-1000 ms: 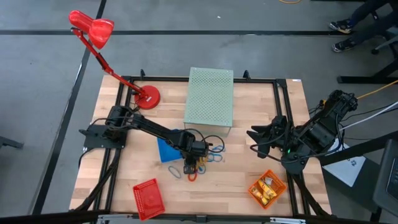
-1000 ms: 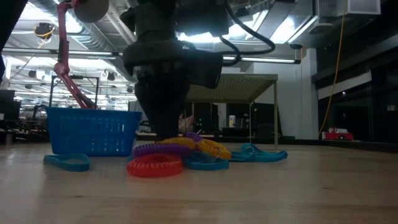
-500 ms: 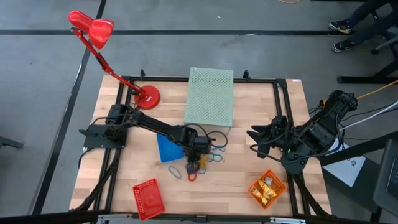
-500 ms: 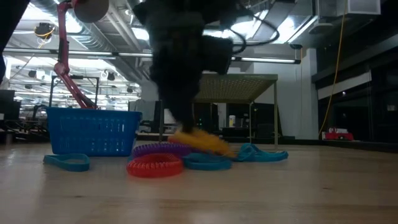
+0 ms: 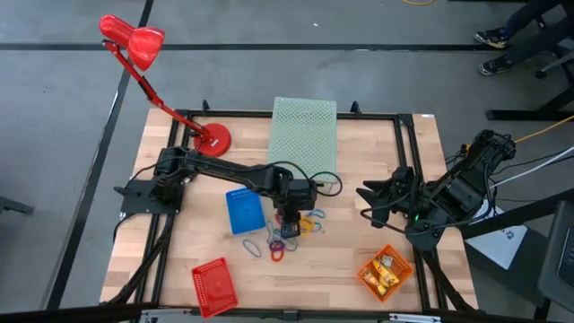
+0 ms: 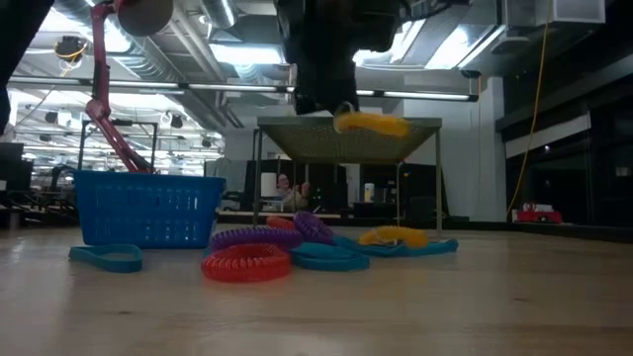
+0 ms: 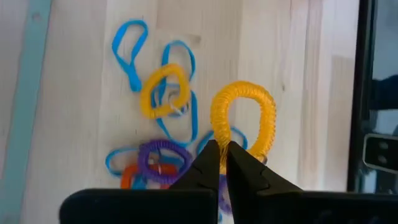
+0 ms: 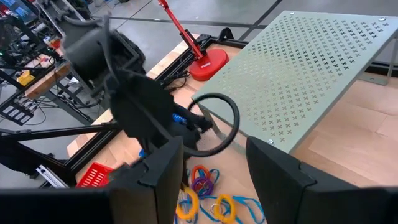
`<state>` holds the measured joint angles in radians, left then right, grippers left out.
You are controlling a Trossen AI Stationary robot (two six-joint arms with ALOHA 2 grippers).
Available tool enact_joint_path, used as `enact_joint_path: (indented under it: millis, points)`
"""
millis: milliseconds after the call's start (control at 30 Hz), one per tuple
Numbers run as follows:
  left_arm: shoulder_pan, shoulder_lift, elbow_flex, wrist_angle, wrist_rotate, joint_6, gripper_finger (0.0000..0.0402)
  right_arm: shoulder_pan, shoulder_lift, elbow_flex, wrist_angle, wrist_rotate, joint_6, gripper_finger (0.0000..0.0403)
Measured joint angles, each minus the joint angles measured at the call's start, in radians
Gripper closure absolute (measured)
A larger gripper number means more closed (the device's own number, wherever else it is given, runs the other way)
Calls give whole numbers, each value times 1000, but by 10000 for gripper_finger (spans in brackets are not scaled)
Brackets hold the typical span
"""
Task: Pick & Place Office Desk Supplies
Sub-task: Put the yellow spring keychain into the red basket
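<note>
A yellow coiled loop [image 7: 268, 118] hangs in the air above the table, with my left gripper [image 7: 222, 159] shut on it; in the low view the loop [image 6: 374, 124] sits well above the wood. Below lies a pile of loops [image 5: 289, 240]: purple [image 6: 259, 237], red [image 6: 247, 263], blue [image 6: 326, 259] and another yellow one [image 7: 163, 93], all flat on the table. My right gripper [image 8: 214, 180] stands open in the air at the table's right side [image 5: 368, 199], far from the pile. My left gripper pinches the yellow loop's coil at its near end [image 7: 219, 138] between its two fingertips. The fingers slant down from the table's left side. The loop juts out past the fingertips, lifted clear of the pile and the table.
A blue mesh basket [image 5: 244, 213] stands just left of the pile, a red basket [image 5: 213, 285] at the near edge, an orange basket [image 5: 386, 272] with small pieces at the near right. The pale green perforated box [image 5: 303, 139] stands behind the pile; a red lamp's base [image 5: 213, 139] is at the far left.
My left gripper has shut on the yellow loop down in the pile and then risen with it, drifting a little toward the table's right and far side. The yellow loop is now lifted clear; the other loops have stayed on the table.
</note>
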<state>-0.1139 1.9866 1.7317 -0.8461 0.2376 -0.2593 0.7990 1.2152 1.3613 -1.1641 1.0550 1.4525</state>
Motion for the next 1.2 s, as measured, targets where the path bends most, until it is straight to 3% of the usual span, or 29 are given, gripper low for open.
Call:
enact_joint_path:
  millis: [133,300,400,633,767,967,1200]
  points:
    - [-2,-65,8,-12,9,-25,396,0,0,0,-5,-1,-1,224]
    - [-1,-228,-60,119,-116,-90,397,0,0,0,-7,3,-3,224]
    - [10,-344,-175,170,-186,-147,397,0,0,0,-7,15,-3,224]
    - [-10,-626,-585,390,-262,-350,397,0,0,0,-7,29,-2,224]
    - [-44,-750,-727,384,-314,-446,398,-7,0,0,-7,29,2,224]
    - [-86,-856,-855,278,-329,-531,398,-38,0,0,-7,28,2,224]
    - [-87,-877,-976,297,-261,-579,398,-66,0,0,-6,23,2,224]
